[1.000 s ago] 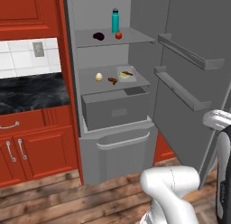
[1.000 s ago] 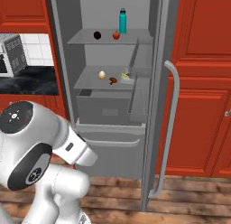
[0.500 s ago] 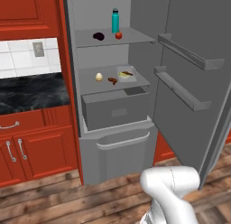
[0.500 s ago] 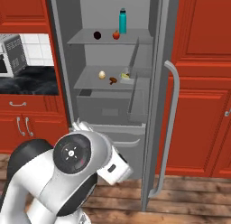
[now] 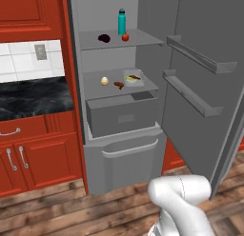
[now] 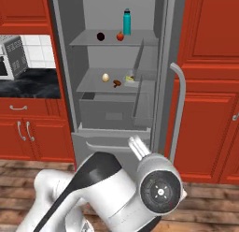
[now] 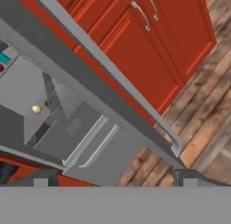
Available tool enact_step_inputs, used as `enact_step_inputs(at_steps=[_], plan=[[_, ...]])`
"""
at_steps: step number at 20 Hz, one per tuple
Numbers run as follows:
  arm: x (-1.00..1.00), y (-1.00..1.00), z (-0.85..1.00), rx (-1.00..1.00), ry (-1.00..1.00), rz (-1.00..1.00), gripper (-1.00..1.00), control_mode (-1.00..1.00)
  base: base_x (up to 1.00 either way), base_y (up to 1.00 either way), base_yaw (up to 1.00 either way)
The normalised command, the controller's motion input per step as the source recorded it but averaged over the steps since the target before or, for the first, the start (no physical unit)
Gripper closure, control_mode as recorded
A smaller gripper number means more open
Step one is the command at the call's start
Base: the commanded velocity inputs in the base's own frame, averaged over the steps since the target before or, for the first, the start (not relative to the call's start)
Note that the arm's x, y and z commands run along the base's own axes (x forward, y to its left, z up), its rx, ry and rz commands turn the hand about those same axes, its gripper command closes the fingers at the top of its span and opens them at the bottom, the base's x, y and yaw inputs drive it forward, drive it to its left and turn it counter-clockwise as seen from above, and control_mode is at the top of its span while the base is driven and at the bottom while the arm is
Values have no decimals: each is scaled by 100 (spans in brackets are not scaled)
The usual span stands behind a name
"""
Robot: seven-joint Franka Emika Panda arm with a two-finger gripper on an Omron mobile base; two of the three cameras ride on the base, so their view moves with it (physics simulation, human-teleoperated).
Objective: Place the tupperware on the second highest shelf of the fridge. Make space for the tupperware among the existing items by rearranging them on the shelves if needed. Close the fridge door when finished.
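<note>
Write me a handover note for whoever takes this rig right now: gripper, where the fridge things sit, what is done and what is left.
Gripper: open, holding nothing, facing the edge of the open fridge door.
Tupperware: on the lower of the two shelves, right side, with the cream egg-shaped item and small brown piece to its left.
Upper shelf: teal bottle, red fruit, dark purple lump.
Done: tupperware appears shelved and clear of the other items.
Left: close the fridge door using its bar handle.
</note>
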Motion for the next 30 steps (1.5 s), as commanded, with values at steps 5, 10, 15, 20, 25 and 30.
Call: enact_step_inputs(at_steps=[5,10,15,20,25,30], plan=[[45,-96,0,26,1,0,-100,-100,0,0,0],[73,-67,-13,25,8,1,-100,-100,0,0,0],[86,-46,-21,24,11,2,-100,-100,0,0,0],[70,-33,-41,20,1,3,-100,-100,0,0,0],[47,-26,-39,11,0,6,-100,-100,0,0,0],[44,-6,-38,5,0,6,-100,-100,0,0,0]])
